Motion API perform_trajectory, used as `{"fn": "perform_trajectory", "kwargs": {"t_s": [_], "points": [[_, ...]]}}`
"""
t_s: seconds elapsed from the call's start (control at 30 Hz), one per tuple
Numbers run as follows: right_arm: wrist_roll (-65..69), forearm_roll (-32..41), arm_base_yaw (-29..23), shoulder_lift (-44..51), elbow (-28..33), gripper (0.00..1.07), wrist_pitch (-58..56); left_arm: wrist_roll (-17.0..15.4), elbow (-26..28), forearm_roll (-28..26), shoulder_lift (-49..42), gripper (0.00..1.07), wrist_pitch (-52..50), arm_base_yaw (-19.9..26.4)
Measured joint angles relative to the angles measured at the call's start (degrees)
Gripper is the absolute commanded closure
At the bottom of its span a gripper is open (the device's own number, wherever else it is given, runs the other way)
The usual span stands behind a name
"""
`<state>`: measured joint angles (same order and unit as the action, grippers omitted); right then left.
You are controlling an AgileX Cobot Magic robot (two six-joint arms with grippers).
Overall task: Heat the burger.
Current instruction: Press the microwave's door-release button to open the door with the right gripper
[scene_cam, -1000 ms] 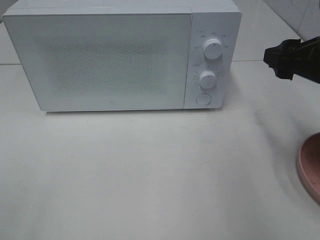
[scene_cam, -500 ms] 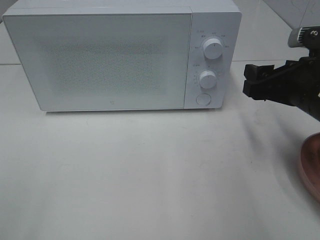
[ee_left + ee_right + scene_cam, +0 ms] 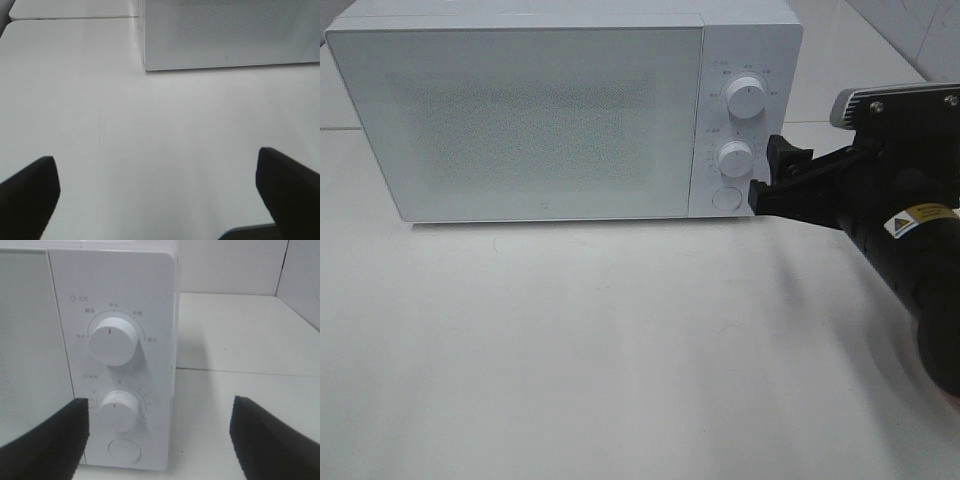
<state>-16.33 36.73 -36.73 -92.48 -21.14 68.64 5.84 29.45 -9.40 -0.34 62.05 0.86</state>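
Exterior high view: black right gripper (image 3: 767, 176), jaws spread and empty, stands just beside the round white push-button (image 3: 725, 198) of the white boxy microwave (image 3: 520, 120), evidently positioned to release the door.

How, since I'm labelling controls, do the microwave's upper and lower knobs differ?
The upper knob has an arc with a few text labels; the lower knob has fine tick marks. The lower knob sits just above the round button; the upper knob is farther from it. Both are white, round, pointers up.
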Motion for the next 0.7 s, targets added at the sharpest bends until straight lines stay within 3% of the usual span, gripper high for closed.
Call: {"fn": "perform_trajectory", "kwargs": {"t_s": [0.2, 0.7], "points": [[-0.11, 7.45, -6.02, -4.13, -0.06, 0.32, 0.17, 0.00, 0.00, 0.00, 0.00, 0.07, 0.00, 0.00], [-0.34, 11.29, -10.14, -7.10, -0.06, 0.32, 0.29, 0.00, 0.00, 0.00, 0.00, 0.07, 0.00, 0.00]]}}
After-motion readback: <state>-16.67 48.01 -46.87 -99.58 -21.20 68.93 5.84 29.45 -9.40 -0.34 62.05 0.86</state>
